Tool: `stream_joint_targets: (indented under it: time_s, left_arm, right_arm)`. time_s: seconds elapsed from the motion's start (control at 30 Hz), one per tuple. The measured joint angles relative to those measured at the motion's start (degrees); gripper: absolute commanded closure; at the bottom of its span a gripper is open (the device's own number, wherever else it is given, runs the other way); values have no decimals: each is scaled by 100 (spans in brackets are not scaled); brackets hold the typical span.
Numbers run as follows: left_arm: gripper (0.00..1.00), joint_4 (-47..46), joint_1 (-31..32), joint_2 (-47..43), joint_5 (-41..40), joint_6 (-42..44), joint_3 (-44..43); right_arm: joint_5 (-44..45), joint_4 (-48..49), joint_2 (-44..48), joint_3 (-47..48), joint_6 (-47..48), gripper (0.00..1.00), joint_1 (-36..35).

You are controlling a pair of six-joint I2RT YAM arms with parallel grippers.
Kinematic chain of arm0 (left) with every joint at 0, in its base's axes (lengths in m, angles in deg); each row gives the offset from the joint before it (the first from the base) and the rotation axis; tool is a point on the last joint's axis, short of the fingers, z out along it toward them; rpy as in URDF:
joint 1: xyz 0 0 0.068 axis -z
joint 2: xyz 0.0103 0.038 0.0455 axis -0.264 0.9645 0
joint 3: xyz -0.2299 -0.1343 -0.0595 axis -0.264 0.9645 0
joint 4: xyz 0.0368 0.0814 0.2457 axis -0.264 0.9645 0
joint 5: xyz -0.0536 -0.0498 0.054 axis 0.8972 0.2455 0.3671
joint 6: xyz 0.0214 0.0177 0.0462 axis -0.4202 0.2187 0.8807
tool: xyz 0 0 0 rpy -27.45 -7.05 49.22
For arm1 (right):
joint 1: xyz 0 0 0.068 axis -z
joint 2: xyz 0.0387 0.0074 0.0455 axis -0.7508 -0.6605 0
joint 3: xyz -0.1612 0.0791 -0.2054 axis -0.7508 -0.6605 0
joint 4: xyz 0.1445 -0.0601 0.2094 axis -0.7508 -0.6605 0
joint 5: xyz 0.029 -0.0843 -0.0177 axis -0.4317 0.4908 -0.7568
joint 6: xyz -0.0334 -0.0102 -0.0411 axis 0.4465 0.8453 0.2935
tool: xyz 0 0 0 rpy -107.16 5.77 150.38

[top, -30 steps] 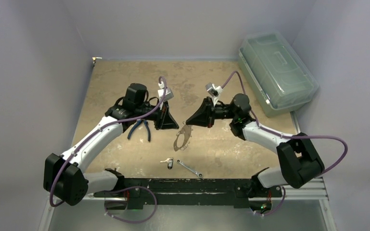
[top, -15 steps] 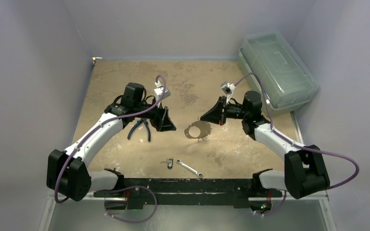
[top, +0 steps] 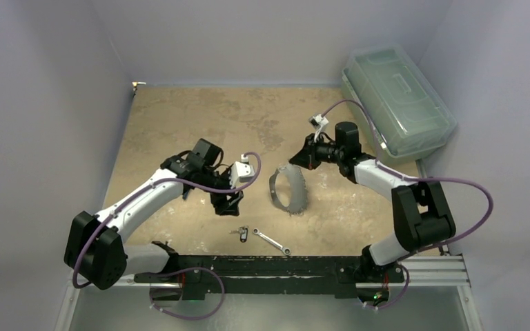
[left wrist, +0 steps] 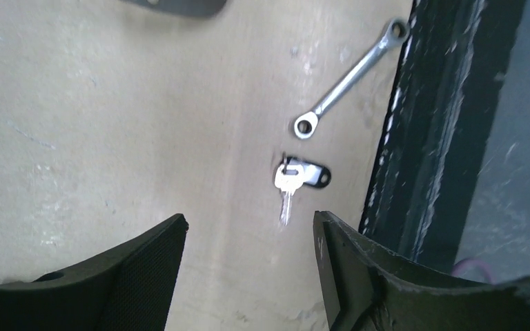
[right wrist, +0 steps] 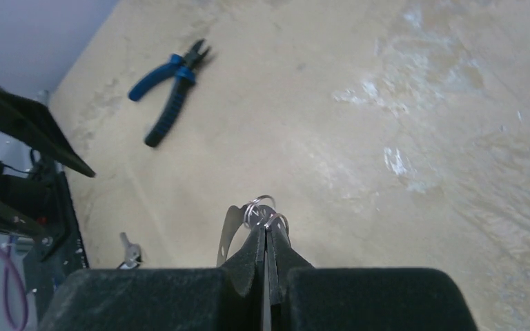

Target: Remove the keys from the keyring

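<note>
One key [left wrist: 286, 189] lies loose on the table [top: 179, 117]. Our right gripper [right wrist: 267, 234] pinches the keyring [top: 295, 192] tight. Our left gripper [left wrist: 248, 221] hangs open over the key. Are more keys on the ring? We cannot tell.

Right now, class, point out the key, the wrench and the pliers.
key [left wrist: 287, 181], left wrist view, on its silver head.
wrench [left wrist: 350, 78], left wrist view, midway along its shaft.
pliers [right wrist: 181, 72], right wrist view, near the pivot where the handles meet.
</note>
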Motion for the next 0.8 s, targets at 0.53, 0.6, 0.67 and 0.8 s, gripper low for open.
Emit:
stream_joint_targets:
  time_s: [0.53, 0.6, 0.67, 0.8]
  left_arm:
    - [51, -299, 1191, 660, -1126, 1331, 579]
    - [52, -400, 1325, 820, -1132, 1283, 579]
    - [55, -490, 1410, 918, -1132, 1209, 579]
    - [60, -678, 1537, 1021, -1134, 1062, 640]
  right_arm:
    - [424, -337, -651, 31, 306, 100, 2]
    - [424, -339, -673, 61, 306, 100, 2]
    - [422, -334, -708, 90, 306, 100, 2]
    - [422, -345, -732, 92, 306, 100, 2]
